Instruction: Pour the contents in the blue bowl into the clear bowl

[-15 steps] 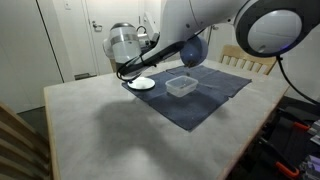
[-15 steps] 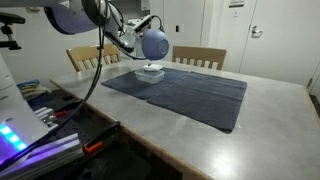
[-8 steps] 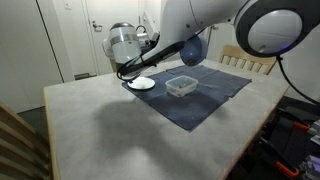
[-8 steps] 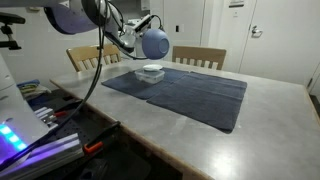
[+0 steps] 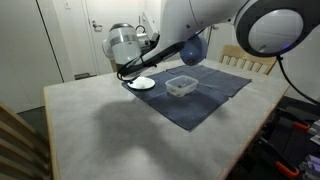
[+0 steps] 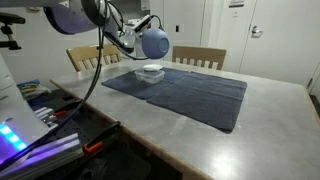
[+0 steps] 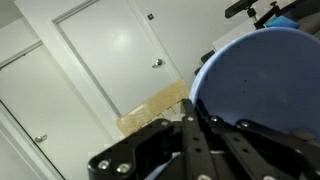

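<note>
My gripper is shut on the rim of the blue bowl and holds it tipped on its side in the air. In both exterior views the bowl hangs just above the clear bowl, which stands on a dark cloth. From the opposite side, the blue bowl shows its rounded outside over the clear bowl. In the wrist view the blue bowl fills the right side, and the gripper pinches its edge. Whatever is inside either bowl is too small to make out.
A small white plate lies on the cloth beside the clear bowl. Wooden chairs stand behind the pale table. A stand with cables and lit gear sits off one table edge. White doors are behind.
The blue bowl has stayed at the same height above the clear bowl over the last second. Since half a second ago nothing has visibly moved.
</note>
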Robot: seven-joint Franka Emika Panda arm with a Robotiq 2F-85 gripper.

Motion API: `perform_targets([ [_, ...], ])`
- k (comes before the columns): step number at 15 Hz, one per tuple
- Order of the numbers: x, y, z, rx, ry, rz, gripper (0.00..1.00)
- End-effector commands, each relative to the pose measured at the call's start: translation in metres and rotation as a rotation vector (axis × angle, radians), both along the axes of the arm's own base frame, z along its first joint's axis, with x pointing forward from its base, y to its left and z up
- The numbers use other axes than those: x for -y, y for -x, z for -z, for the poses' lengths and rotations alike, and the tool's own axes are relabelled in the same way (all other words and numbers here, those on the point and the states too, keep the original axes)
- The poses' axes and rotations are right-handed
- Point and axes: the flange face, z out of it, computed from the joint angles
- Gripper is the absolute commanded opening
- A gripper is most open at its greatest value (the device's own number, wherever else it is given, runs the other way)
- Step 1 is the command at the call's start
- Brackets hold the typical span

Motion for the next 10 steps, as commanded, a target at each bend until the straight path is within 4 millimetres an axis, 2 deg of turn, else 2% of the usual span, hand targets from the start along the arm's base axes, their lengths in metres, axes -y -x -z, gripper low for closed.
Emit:
perform_targets([
  [1,0.0006,-0.0003,-0.0022,-0.051,0.03,-0.004,0.01],
  [10,-0.003,-0.0023,-0.0045,-0.107,0.053,-0.023,0.01],
])
